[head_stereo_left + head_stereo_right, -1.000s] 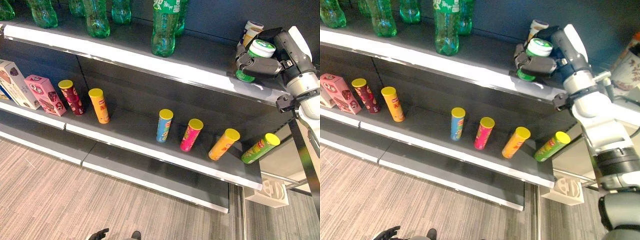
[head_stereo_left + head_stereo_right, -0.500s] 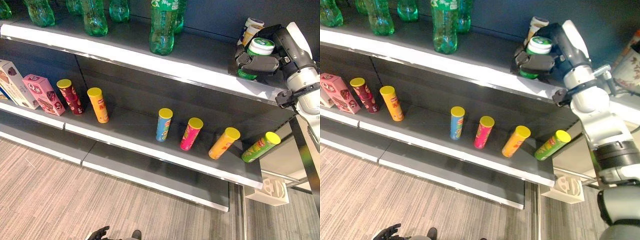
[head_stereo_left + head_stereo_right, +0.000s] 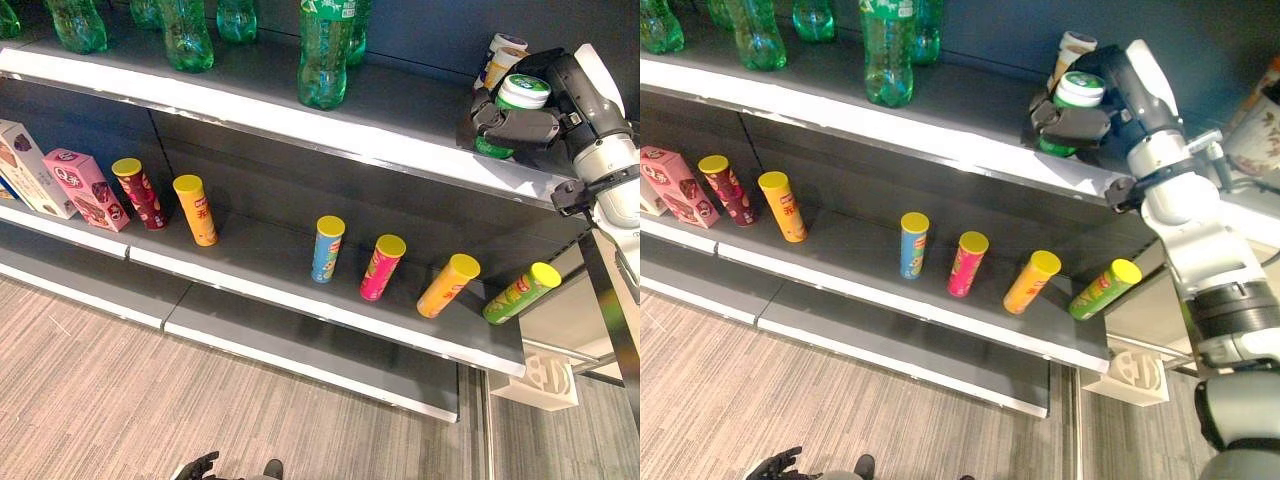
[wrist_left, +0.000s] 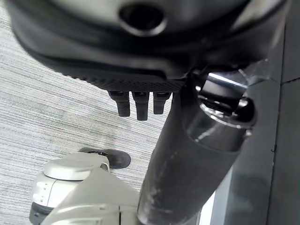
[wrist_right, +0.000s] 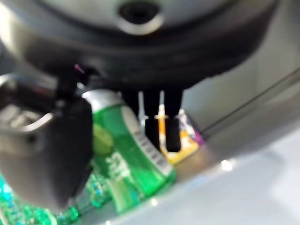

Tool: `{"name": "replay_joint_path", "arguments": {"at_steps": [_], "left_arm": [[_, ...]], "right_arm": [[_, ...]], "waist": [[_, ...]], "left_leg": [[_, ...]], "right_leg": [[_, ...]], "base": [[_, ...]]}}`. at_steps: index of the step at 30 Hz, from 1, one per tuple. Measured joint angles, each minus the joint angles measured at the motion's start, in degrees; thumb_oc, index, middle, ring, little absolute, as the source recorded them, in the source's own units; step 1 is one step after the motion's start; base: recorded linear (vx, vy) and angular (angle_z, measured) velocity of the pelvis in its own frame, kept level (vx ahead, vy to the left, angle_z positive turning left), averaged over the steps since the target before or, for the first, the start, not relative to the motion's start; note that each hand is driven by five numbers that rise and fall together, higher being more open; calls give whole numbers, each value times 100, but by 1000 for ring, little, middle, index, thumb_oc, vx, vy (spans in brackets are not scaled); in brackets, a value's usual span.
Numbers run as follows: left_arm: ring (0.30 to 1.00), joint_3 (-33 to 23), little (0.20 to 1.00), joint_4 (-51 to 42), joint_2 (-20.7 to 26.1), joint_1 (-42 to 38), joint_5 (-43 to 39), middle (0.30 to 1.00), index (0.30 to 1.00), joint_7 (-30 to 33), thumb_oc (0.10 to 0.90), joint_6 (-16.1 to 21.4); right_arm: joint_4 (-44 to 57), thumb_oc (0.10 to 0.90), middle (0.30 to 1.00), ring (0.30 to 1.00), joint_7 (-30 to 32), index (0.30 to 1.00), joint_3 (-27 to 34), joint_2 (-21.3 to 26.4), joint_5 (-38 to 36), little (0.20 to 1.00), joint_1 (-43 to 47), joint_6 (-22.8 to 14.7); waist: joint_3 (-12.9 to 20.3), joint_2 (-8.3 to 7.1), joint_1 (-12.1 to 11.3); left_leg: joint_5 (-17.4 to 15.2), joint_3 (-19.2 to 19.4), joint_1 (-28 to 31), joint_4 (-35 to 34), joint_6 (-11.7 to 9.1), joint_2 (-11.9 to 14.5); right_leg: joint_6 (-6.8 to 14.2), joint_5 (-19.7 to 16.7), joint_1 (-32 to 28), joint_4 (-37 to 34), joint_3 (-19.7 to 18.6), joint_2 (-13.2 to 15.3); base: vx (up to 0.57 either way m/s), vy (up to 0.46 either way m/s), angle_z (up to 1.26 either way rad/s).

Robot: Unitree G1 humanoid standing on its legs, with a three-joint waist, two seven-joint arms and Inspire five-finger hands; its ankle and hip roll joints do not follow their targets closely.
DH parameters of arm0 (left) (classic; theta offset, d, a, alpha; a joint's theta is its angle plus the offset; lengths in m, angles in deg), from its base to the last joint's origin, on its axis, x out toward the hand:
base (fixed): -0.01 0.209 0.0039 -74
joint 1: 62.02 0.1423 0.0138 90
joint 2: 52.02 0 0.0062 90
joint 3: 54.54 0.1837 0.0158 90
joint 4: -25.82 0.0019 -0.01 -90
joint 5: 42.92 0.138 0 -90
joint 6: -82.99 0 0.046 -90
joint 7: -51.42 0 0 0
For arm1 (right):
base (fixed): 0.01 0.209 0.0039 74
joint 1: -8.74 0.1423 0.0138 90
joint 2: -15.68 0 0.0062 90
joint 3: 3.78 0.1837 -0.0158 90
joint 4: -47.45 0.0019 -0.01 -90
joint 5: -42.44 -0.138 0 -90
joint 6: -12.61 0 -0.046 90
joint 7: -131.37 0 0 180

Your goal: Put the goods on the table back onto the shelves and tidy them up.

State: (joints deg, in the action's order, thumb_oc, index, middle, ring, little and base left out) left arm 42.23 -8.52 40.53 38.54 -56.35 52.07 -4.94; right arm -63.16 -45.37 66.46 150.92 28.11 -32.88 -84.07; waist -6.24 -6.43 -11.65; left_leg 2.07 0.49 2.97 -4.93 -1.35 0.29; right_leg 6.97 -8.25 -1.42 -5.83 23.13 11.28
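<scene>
So the right hand (image 3: 520,125) is up at the far right end of the top shelf (image 3: 250,100), fingers and thumb wrapped around a green can with a white lid (image 3: 512,112). It's upright, bottom at the shelf surface, though I can't tell if it's actually resting there. Just behind it sit two more white-lidded cans (image 3: 500,55), and green bottles (image 3: 325,55) line the rest of that shelf. On the middle shelf (image 3: 300,285) there's a row of yellow-lidded chip tubes: dark red (image 3: 140,193), orange (image 3: 196,209), blue (image 3: 327,248), pink (image 3: 382,266), another orange (image 3: 447,286) and a green one (image 3: 520,294), the last few leaning right. A pink box (image 3: 88,188) and a white box (image 3: 30,165) stand at the left end. The left hand (image 4: 136,101) hangs low over the floor (image 4: 56,108), fingers curled, holding nothing.
</scene>
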Motion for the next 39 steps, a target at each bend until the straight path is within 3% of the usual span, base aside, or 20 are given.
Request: {"name": "replay_joint_path", "arguments": {"at_steps": [18, 22, 26, 36, 39], "left_arm": [[900, 154, 900, -284, 3, 78, -111, 900, 900, -15, 800, -66], [900, 152, 900, -283, -4, 74, -108, 900, 900, -29, 800, -66], [900, 124, 900, -247, -48, 58, -100, 900, 900, -26, 800, -66], [900, 67, 900, -56, -75, -18, 9, 900, 900, 6, 800, -70], [900, -63, 900, 64, -94, -28, 12, 900, 900, 16, 800, -83]], "right_arm": [[52, 800, 900, 900, 1, 900, 79, -9, -134, 900, -15, 5], [280, 800, 900, 900, 57, 900, 422, -8, -142, 900, -89, -3], [1019, 800, 900, 900, 405, 900, 1226, -8, -125, 900, -362, -92], [2107, 800, 900, 900, 978, 900, 2240, 26, -154, 900, -483, -788], [2481, 800, 900, 900, 1146, 900, 2775, 32, -153, 900, -823, -956]], "waist": [[-68, 99, 2], [-90, 133, 8], [-131, 196, 37], [-141, 177, 186], [-122, 114, 351]], "left_leg": [[0, 14, 23, -8, 0, 4], [0, 14, 26, -9, 0, 7], [0, 14, 30, -11, 1, 3], [-6, 99, 125, -14, 1, 4], [-30, 253, 162, -15, 12, 2]], "right_leg": [[0, 0, -13, 0, -13, -4], [0, 0, -17, 0, -12, -5], [0, 0, -20, 1, -12, -6], [1, 1, -61, 1, -148, -12], [-1, -5, 2, 1, -313, -25]], "base": [[0, 0, 0], [0, 0, 0], [0, 0, 0], [6, 7, -4], [7, 21, -24]]}}
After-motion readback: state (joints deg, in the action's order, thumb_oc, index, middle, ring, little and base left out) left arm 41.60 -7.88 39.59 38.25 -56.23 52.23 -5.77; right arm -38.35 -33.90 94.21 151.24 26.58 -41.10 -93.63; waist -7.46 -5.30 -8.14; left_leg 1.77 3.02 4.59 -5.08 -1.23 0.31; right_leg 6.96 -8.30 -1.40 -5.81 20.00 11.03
